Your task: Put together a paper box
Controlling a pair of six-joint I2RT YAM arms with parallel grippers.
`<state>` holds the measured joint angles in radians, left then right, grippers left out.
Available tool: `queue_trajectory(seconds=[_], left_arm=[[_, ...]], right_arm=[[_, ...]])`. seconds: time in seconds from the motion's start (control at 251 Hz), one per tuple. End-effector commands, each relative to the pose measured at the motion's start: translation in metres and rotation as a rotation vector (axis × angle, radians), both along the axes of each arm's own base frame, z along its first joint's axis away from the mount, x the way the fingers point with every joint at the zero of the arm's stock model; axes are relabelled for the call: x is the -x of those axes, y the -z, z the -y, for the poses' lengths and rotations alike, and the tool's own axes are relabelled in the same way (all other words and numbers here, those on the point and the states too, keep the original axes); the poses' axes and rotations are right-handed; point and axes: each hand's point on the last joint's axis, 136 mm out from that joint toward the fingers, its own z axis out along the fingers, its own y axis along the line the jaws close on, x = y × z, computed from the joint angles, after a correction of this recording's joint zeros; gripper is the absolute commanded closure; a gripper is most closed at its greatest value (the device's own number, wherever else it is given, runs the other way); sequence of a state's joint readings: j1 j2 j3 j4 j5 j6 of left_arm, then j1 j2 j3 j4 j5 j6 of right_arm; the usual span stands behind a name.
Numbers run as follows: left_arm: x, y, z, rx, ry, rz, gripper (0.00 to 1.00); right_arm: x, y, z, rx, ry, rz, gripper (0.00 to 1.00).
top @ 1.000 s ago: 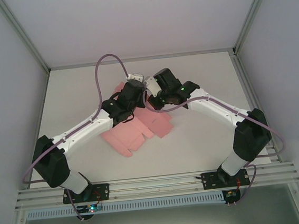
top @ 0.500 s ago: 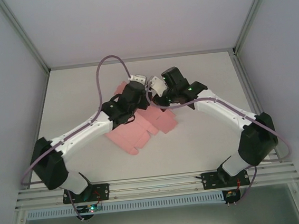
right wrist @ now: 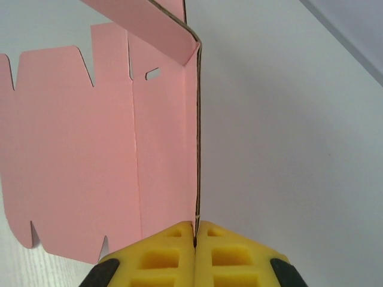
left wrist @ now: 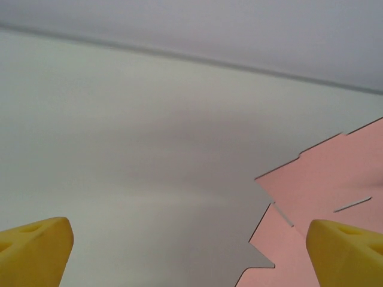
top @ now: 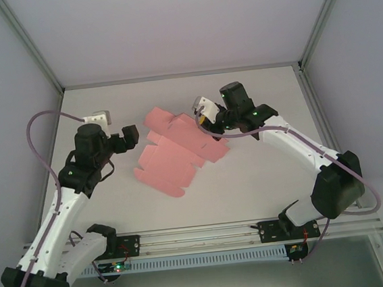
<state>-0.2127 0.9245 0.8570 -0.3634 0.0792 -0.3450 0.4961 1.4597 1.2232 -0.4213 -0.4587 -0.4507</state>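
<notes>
lying near the middle of the white surface point(top: 262, 170) is one pink paper box point(top: 175, 152), a flat die-cut sheet with one side panel raised. two pincers: the right pincer point(right wrist: 195, 230) is pinched tight on that upright panel's edge; the left pincer point(top: 115, 127) gapes wide, empty, apart to the sheet's left.

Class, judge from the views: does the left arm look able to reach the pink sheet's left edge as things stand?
Probably yes. The left gripper hangs open just left of the paper box, with bare table between; the right gripper pinches only its right flap.
</notes>
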Motion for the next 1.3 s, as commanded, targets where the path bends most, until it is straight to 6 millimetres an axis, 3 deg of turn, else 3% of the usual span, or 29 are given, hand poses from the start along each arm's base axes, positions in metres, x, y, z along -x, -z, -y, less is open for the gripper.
queue_trajectory(seconds=[0.0,0.168,0.343,0.583,0.722,0.822,0.918,1.073,1.297], left_arm=[[0.005,0.017,0.044,0.212,0.255,-0.066,0.00],[0.006,0.028,0.056,0.250,0.355,-0.085,0.17],[0.008,0.031,0.063,0.274,0.407,-0.043,0.20],[-0.004,0.040,0.061,0.251,0.385,-0.067,0.36],[-0.006,0.035,0.061,0.249,0.387,-0.034,0.53],[-0.002,0.029,0.070,0.278,0.453,0.002,0.77],[0.005,0.023,0.081,0.297,0.536,0.022,0.83],[0.007,0.030,0.085,0.189,0.573,0.009,0.97],[0.022,0.053,0.108,-0.132,0.654,0.017,1.00]], right_arm=[[0.008,-0.014,-0.007,-0.069,-0.083,-0.009,1.00],[0.005,-0.014,-0.004,-0.079,-0.074,-0.038,1.00],[0.003,-0.009,-0.006,-0.098,-0.082,-0.078,1.00],[0.005,-0.018,-0.010,-0.128,-0.112,-0.088,1.00],[0.005,-0.019,-0.009,-0.137,-0.107,-0.094,1.00],[0.005,-0.018,-0.009,-0.143,-0.113,-0.108,1.00],[0.006,-0.017,-0.012,-0.148,-0.126,-0.126,1.00],[0.010,-0.018,-0.014,-0.151,-0.141,-0.138,1.00],[0.006,-0.023,-0.017,-0.140,-0.079,-0.160,1.00]])
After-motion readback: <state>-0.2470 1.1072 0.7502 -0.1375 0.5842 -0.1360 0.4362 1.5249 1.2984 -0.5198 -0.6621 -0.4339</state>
